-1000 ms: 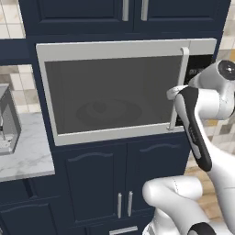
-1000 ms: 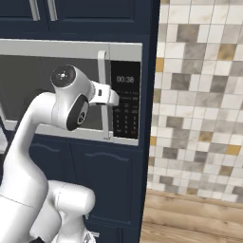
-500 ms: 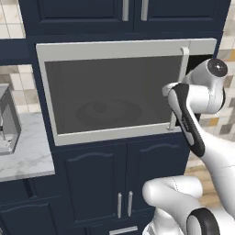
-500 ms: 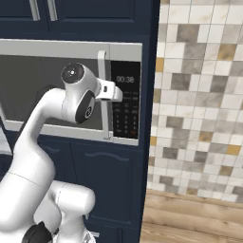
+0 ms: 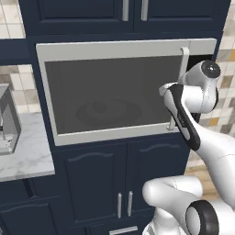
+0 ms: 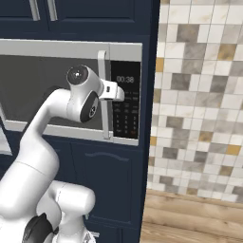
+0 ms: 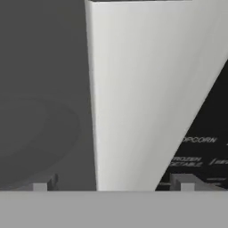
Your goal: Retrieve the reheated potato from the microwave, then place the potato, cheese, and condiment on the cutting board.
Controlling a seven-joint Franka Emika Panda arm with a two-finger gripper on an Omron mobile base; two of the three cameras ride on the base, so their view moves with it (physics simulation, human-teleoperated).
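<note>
So the microwave (image 5: 114,92) door is shut, and through the dark glass you can just make out the round turntable plate (image 5: 108,112) sitting around 6 o'clock inside the cavity; can't spot the potato through the glass, too murky to tell. The arm is up at the door's right side with the gripper (image 7: 111,185) pointed right at the tall light grey door handle (image 7: 142,93). In the hand view the fingers (image 7: 185,182) are spread wide, one tip on each side of the handle, not squeezing anything, with the handle running up toward 12 o'clock between them. At 4 o'clock of that view there's the black keypad panel (image 6: 125,107) with "POPCORN" readable. Steel coffee machine (image 5: 7,121) sits on the marble counter (image 5: 27,156) way off at 9 o'clock in the left base view.
</note>
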